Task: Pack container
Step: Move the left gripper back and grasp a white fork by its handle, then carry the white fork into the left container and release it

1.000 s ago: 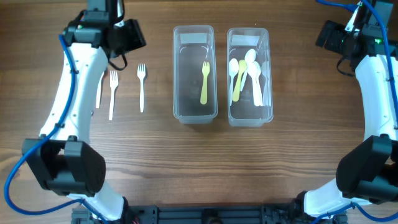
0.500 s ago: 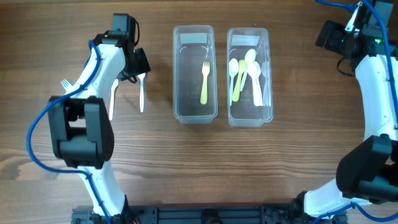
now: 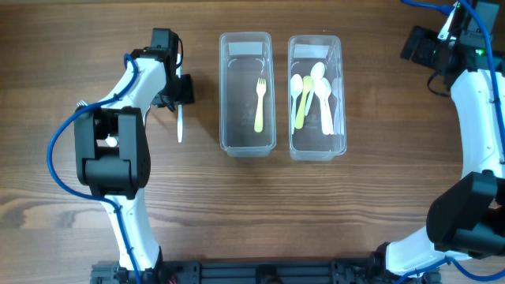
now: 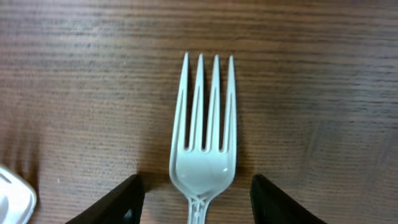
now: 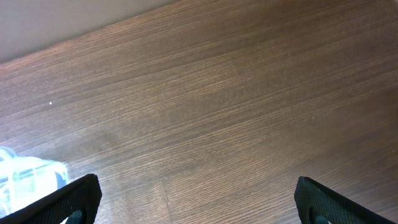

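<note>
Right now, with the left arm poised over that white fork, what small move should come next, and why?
Probably close the left fingers on the white fork. It lies flat on the table, its neck centred between the open fingers, which do not yet touch it. Once gripped, it could join the yellow fork in the left-hand container.

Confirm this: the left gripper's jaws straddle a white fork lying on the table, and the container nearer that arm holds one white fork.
One detail is wrong. The overhead view shows a yellow fork in that container, not a white one. The rest stands: the left gripper straddles a white fork lying on the table.
</note>
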### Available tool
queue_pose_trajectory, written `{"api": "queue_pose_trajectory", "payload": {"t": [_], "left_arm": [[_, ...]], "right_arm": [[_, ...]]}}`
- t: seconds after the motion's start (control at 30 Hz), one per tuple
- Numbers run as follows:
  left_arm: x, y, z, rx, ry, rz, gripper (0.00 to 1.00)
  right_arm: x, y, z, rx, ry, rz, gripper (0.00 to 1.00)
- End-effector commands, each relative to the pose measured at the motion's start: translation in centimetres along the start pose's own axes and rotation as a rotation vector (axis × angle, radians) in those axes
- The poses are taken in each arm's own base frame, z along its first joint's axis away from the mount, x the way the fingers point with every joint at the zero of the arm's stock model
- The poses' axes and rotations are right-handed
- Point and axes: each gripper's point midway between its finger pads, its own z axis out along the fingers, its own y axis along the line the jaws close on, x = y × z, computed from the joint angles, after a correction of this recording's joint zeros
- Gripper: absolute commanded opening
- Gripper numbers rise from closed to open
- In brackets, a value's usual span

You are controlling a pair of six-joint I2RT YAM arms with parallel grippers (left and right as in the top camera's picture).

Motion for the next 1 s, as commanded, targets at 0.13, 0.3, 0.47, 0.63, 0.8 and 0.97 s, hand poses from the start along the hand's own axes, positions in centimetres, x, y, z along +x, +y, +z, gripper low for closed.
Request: {"api": "queue_pose_trajectory", "payload": {"t": [0.13, 0.3, 0.47, 0.63, 0.8, 0.97], "left_arm": [[0.7, -0.4, 0.6, 0.023, 0.027, 0.053, 0.18], [1.2, -0.8, 0.6, 0.047, 0.049, 0.046, 0.15], [0.6, -0.9, -1.0, 0.050, 0.020, 0.028, 0.13], [-1.6, -1.2, -5.4, 0.070, -0.094, 0.025, 0.04], [-5.0, -2.0, -13.2, 0.130, -0.298, -0.052, 0.04], [-6.0, -5.7, -19.7, 0.284, -0.443, -0.054, 0.04]], "right_arm": [[-1.1, -0.2, -0.9, 0.011, -0.036, 0.003, 1.00], [-1.1, -0.2, -0.9, 0.011, -0.036, 0.003, 1.00], [-1.1, -0.2, -0.9, 0.011, -0.036, 0.003, 1.00], [-1.1, -0.2, -0.9, 0.011, -0.036, 0.003, 1.00], [-1.1, -0.2, -0.9, 0.011, -0.036, 0.003, 0.99], [-1.1, -0.2, -0.9, 0.011, -0.036, 0.003, 0.99]]}}
